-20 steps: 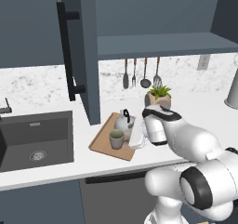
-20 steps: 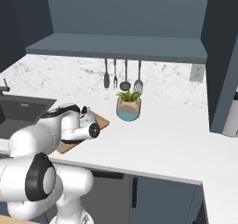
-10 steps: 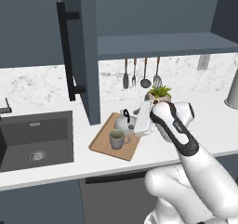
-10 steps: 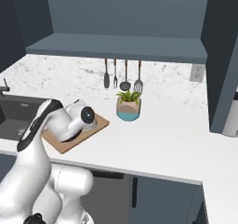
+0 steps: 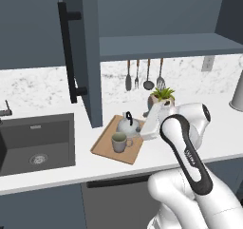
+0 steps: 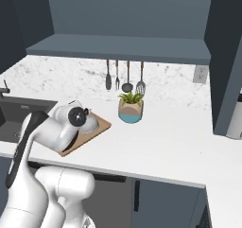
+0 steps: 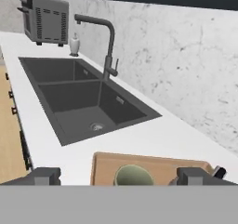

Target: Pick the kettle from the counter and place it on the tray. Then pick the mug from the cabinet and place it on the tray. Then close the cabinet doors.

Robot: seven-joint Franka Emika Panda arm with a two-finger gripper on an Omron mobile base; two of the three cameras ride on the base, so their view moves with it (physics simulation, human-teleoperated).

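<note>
- The gripper (image 7: 119,175) has its two fingers spread wide apart with nothing between them; it sits low by the right edge of the tray (image 7: 160,165), looking left along the counter (image 7: 153,137).
- The tray (image 5: 105,146) lies on the counter (image 5: 213,128), right of the sink (image 5: 35,145).
- On the tray's near part stands the mug (image 5: 119,141), upright, with its handle to the right (in the hand view its rim (image 7: 134,175) shows just between the fingers, lower down).
- Just behind the mug, also on the tray, is the kettle (image 5: 128,124), with its black handle up; the two look very close, and I cannot tell if they touch.
- From the right base view, the arm covers most of the tray (image 6: 97,127), and only a bit of the kettle (image 6: 90,123) shows.
- Further back right stands a plant pot (image 6: 130,109), near the backsplash.
- Utensils (image 5: 144,76) hang on the wall behind.
- Above, the cabinet (image 5: 161,28) is open; its left door (image 5: 80,52) swings out towards the near side, over the counter.
</note>
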